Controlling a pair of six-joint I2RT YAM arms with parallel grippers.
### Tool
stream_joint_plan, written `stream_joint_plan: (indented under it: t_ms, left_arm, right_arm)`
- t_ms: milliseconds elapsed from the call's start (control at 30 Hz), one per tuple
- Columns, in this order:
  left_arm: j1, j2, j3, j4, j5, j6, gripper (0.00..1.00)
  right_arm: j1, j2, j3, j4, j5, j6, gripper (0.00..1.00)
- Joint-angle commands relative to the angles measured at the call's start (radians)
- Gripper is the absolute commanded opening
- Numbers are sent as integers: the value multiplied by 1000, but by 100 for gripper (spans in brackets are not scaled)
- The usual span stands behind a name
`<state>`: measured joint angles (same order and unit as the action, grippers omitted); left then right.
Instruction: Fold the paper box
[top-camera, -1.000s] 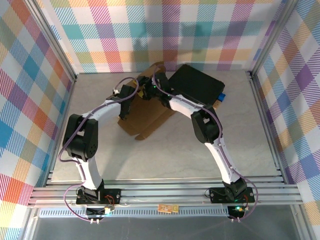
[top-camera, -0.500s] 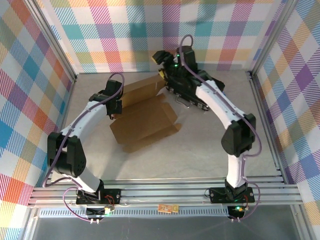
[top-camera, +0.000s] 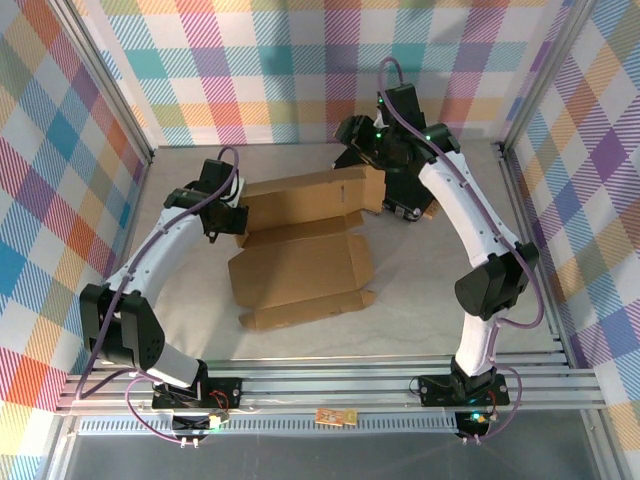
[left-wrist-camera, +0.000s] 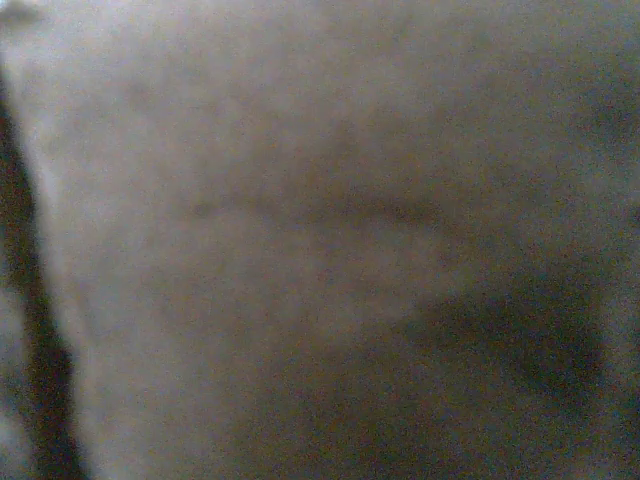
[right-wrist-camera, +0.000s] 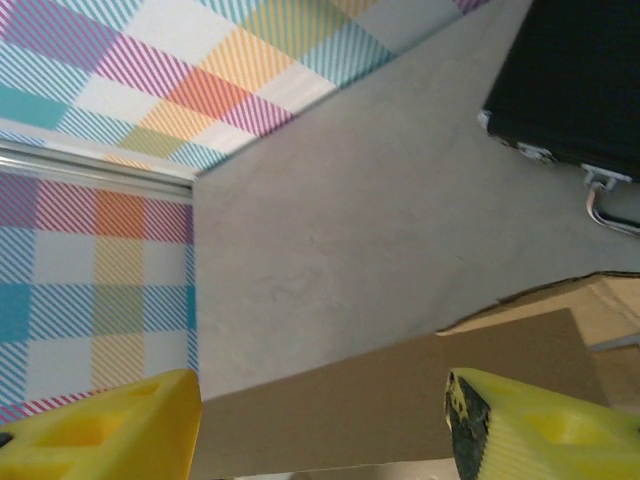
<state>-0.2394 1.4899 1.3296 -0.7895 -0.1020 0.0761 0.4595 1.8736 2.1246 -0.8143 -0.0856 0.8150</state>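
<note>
The paper box (top-camera: 300, 268) is a brown die-cut cardboard sheet lying open mid-table, its long back panel (top-camera: 300, 196) raised. My left gripper (top-camera: 236, 214) is shut and sits against the left end of that panel. Whether it pinches the cardboard cannot be made out; the left wrist view is a close brown blur (left-wrist-camera: 300, 250). My right gripper (top-camera: 355, 150) hovers above the panel's right end. In the right wrist view it (right-wrist-camera: 320, 440) is open, yellow fingers (right-wrist-camera: 100, 430) wide apart, with the panel's top edge (right-wrist-camera: 400, 390) lying between them untouched.
A black hard case (right-wrist-camera: 580, 80) (top-camera: 405, 195) with a metal handle (right-wrist-camera: 610, 205) stands behind the box at the back right, partly hidden by the right arm. Plaid walls and aluminium rails (top-camera: 520, 190) close in the table on three sides.
The box has turned to lie squarer to the table, and its back panel now stands up. The right gripper moved right along the panel's top. The left gripper stayed shut at the left end.
</note>
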Motion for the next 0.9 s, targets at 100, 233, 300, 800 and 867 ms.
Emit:
stream_joint_plan:
  t_ms: [100,233,300,800,867]
  left_arm:
    - [11,-20,87,-19,57,16,0]
    - [11,-7,110,-5,62,17,0]
    - [11,5,128,-15,64,23,0]
    - [12,59,179,-6,112,23,0]
    - [12,69,189,-8,124,15,0]
  right_arm:
    - [6,-38,28,-116,-20,-40,62]
    - [4,-38,13,-124,-22,-51,60]
    - [3,-22,27,-135,-40,-50,60]
    - [2,28,42,-86,-126,30,46]
    - [1,32,46,-87,-128,46,44]
